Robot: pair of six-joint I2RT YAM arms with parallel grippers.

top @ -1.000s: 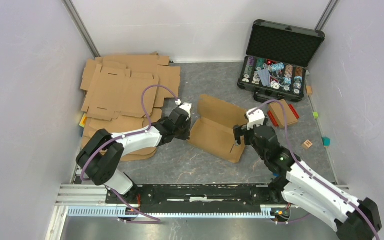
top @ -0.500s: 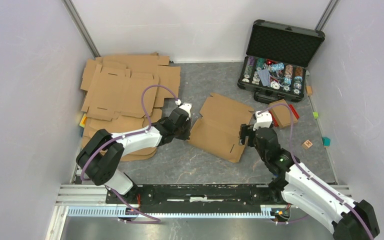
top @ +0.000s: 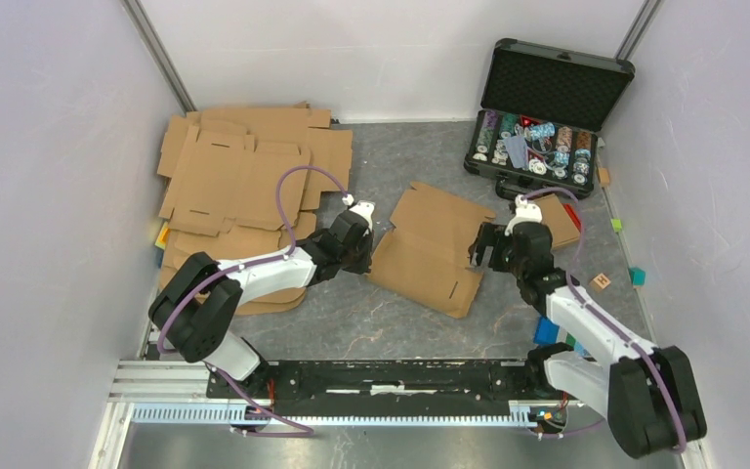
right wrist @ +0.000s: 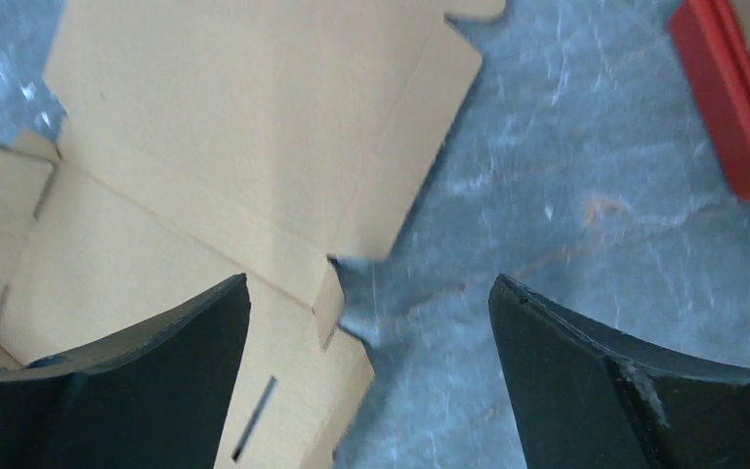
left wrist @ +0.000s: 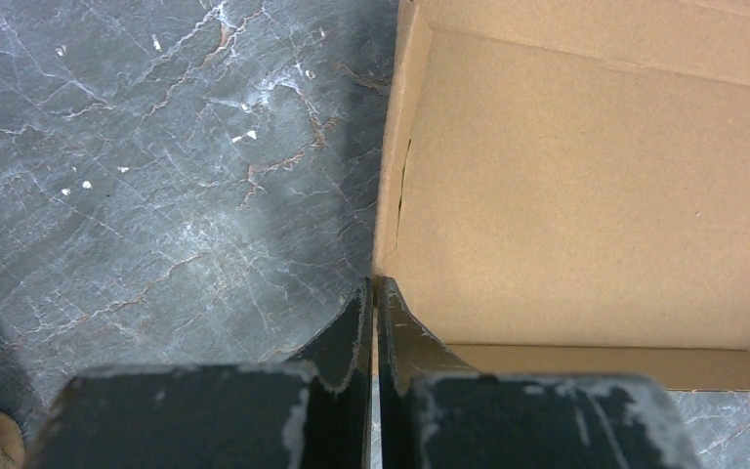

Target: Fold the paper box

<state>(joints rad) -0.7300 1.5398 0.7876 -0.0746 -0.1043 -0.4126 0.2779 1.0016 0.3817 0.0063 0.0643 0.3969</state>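
We start with the paper box (top: 428,249), a half-formed cardboard blank lying open on the tabletop (top: 391,322), near and to the left of the black case (top: 547,107) of poker chips. Its panel nearest the case lies almost flat. The wall on the side away from the case stands up.

The left claw (top: 361,254) sits at that far wall. In the left wrist view the left claw (left wrist: 373,293) has its jaws pressed nearly together with the cardboard edge of the box (left wrist: 586,195) between them. We judge that this pinch pins the blank and keeps the wall upright while the other side is worked.

On the case side, the right claw (top: 490,249) hangs over the box's edge. The right wrist view shows the right claw (right wrist: 369,283) spread wide with nothing in it, straddling a small tab of the box (right wrist: 234,147), probably lined up to lift it.

Well apart from the case, beyond the box, lie the spare flat blanks (top: 244,166).

The right wrist picture is blurred, so we cannot read the creases. A red strip (right wrist: 732,107) is cut off at its edge. The left jaws hide the exact pinched spot.
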